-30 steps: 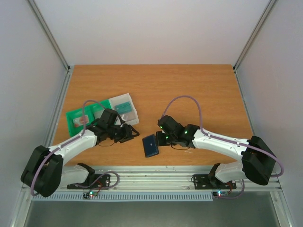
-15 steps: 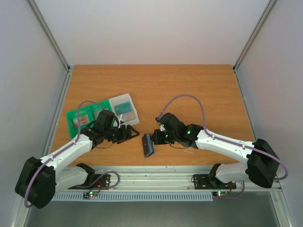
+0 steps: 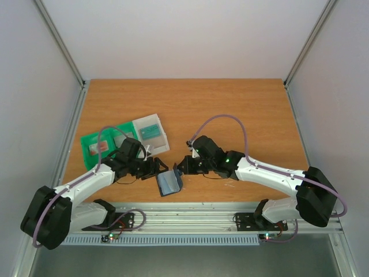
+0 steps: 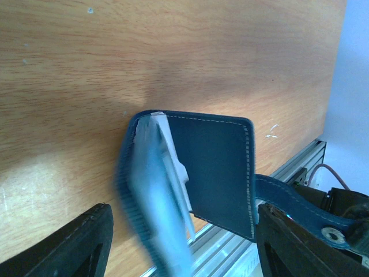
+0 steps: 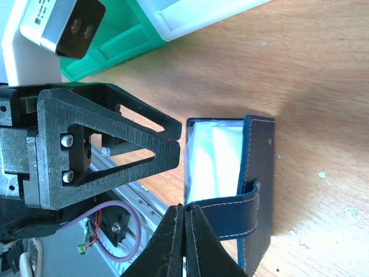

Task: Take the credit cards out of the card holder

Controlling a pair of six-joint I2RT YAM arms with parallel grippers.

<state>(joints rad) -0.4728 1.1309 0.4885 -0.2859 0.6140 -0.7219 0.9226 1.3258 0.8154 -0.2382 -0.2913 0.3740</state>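
While both arms meet over the near part of the table (image 3: 230, 104), I see the green bin (image 3: 86, 140) well behind the left jaws and off to their outer side. A pale card (image 3: 98, 148) with a red mark lies in it. Just beside it, the white bin (image 3: 141, 122) holds a teal card (image 3: 151, 131), also behind those jaws.

The left gripper (image 3: 155, 168) is spread wide and grips nothing. In its wrist view the two dark fingers (image 4: 78, 248) flank the card holder (image 3: 170, 182), one on each side. I cannot tell whether either one touches it.

The holder sits between the two grippers, straight ahead of the left jaws. It is opened like a book and tilted up instead of lying flat. I cannot tell whether its lower edge rests on the wood. Its dark stitched flap stands to one side, and the whitish plastic sleeves lie open beside it. From the left wrist they show only as a pale blur.

The right gripper (image 5: 185, 209) has its jaws pinched tight on the holder's narrow stitched strap (image 5: 230, 214). The strap runs from the flap across to those fingertips. The holder's body stands just beyond them, with one finger of the left gripper facing it from the far side.
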